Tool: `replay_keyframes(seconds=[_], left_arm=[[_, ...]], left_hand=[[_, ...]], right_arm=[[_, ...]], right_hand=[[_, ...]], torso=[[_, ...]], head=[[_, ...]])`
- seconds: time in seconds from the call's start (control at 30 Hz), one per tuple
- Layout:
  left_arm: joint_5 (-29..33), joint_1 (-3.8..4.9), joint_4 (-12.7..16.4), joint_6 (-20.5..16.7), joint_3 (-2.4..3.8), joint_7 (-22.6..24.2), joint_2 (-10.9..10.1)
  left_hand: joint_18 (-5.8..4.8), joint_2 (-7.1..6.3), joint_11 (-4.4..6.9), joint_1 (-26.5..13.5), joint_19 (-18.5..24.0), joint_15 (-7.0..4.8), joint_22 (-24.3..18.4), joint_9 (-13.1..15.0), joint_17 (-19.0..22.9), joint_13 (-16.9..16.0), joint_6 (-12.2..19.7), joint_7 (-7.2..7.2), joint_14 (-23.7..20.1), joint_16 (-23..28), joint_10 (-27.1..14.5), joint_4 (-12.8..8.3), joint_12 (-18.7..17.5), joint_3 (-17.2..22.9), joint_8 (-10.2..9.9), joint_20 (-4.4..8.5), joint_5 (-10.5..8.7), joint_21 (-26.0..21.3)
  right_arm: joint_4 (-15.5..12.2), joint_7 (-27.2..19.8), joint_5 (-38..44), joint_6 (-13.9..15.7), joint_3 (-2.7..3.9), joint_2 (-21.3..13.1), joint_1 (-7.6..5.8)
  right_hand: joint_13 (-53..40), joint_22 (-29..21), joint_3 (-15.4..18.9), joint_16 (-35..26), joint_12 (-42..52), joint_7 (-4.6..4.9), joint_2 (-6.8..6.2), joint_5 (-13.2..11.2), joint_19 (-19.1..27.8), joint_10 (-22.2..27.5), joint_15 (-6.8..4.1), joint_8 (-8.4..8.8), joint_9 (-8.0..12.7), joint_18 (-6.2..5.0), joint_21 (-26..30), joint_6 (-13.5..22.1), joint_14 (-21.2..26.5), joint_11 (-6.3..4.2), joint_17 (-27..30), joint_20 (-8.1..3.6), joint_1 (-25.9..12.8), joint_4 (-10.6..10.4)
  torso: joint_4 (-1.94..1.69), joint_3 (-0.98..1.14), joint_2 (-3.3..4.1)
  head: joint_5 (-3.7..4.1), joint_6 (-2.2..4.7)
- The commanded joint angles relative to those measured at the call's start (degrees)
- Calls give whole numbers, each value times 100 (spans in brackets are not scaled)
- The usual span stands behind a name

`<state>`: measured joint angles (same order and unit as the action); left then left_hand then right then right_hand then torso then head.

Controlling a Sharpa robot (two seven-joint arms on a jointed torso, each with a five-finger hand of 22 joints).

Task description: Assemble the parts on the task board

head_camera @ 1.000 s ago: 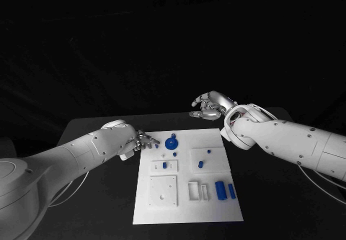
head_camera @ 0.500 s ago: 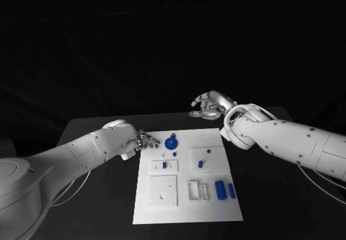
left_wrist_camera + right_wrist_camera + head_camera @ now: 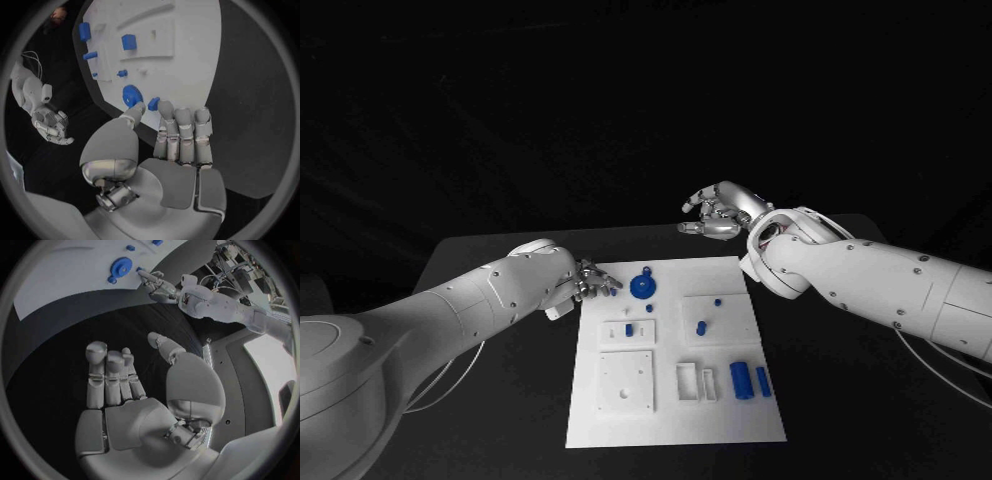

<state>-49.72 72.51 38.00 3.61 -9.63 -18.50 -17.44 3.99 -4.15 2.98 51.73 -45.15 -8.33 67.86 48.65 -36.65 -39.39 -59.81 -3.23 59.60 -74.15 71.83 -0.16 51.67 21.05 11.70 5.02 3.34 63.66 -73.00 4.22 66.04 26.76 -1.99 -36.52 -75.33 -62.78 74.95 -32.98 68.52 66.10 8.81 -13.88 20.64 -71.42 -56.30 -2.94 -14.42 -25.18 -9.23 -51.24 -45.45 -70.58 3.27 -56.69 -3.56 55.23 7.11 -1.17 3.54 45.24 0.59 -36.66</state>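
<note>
a black table (image 3: pixel 488 250) under a dark background carries the white task board (image 3: pixel 675 400) in its middle. from the head view, the left hand (image 3: pixel 589 282) sits at the board's far left corner, reaching for a small blue part (image 3: pixel 613 292) just beside a round blue part (image 3: pixel 642 287) that lies on the board; two blue cylinders (image 3: pixel 750 381) lie side by side near the board's right edge, and smaller blue pieces stand around the middle. the right hand (image 3: pixel 715 214) hangs above the table beyond the board's far edge, apart from everything, fingers loosely curled and holding nothing. from the left wrist view, the left hand (image 3: pixel 169 135) has its thumb and one fingertip open on either side of the small blue part (image 3: pixel 153 103), the other fingers straight and pressed together, with the round blue part (image 3: pixel 131 95) close by on the board (image 3: pixel 187 60). from the right wrist view, the right hand (image 3: pixel 131 390) is empty over the dark table, its fingers upright and close together with the thumb apart; the board (image 3: pixel 69 275) and the round blue part (image 3: pixel 120 266) lie well beyond it.
</note>
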Motion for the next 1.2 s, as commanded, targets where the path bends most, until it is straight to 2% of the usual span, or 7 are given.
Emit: replay_keyframes(seconds=[0.03,0.13,0.27,0.43,0.9,1.07,1.2], left_arm=[[65,0,-17,87,3,73,19],[76,0,-30,98,2,77,24],[89,-4,-38,116,2,78,39],[227,-11,-41,196,2,94,33],[288,-10,-76,194,2,100,15],[304,-10,-70,173,2,119,4],[349,-10,-68,89,1,157,-7]], left_hand=[[-97,54,-12,72,50,6,9,-14,10,10,12,-30,-26,-40,-11,-64,-19,6,-31,830,81,-24],[-104,125,-12,126,45,8,16,-25,18,12,5,-32,-25,-46,-7,-128,-20,30,-36,827,223,-29],[-108,157,-14,150,45,10,20,-29,21,12,1,-32,-26,-48,-6,-165,-19,38,-36,826,266,-32],[-126,383,-23,329,48,19,44,-44,35,15,-2,-42,-34,-58,-2,-448,-20,118,-43,816,444,-35],[-162,702,-38,398,46,41,78,-65,71,38,-28,-56,-44,-61,14,-943,-47,261,-42,796,591,-59],[-177,845,-41,393,27,47,97,-69,84,43,-52,-56,-35,-71,39,-1210,-48,383,-33,789,939,-62],[-183,934,-37,362,3,49,110,-66,92,48,-83,-51,-16,-84,71,-1385,-48,468,-17,788,1112,-60]], right_arm=[[-3,-27,3,-45,3,5,0],[-3,-27,3,-45,4,5,0],[2,-26,3,-47,4,10,0],[3,-27,3,-50,4,15,0],[15,-27,3,-61,4,20,0],[15,-27,3,-60,4,20,0],[13,-27,3,-62,4,16,0]], right_hand=[[10,66,2,-8,25,103,35,18,-1,24,-11,-20,5,-577,19,46,-7,3,5,-43,7,-31],[11,66,2,-8,26,103,35,18,-1,24,-11,-20,5,-577,19,46,-8,3,5,-43,7,-31],[11,66,2,-8,27,103,36,18,-2,24,-11,-20,5,-577,20,46,-8,3,5,-43,7,-32],[13,66,2,-8,28,103,36,19,-2,24,-11,-20,5,-577,20,47,-8,3,5,-44,8,-33],[18,67,1,-8,31,103,40,23,-3,24,-11,-21,5,-577,21,47,-9,4,6,-44,6,-37],[19,68,1,-8,32,103,39,23,-3,24,-11,-21,5,-577,22,47,-9,4,6,-44,5,-39],[21,68,1,-8,33,103,39,24,-4,25,-11,-22,5,-577,22,47,-9,4,6,-44,4,-40]], torso=[[2,0,0],[3,0,3],[0,0,6],[1,0,1],[-4,-2,-4],[-4,0,-6],[-8,-1,-6]], head=[[5,-3],[6,-3],[9,-9],[10,-21],[8,-35],[-1,-34],[-5,-38]])
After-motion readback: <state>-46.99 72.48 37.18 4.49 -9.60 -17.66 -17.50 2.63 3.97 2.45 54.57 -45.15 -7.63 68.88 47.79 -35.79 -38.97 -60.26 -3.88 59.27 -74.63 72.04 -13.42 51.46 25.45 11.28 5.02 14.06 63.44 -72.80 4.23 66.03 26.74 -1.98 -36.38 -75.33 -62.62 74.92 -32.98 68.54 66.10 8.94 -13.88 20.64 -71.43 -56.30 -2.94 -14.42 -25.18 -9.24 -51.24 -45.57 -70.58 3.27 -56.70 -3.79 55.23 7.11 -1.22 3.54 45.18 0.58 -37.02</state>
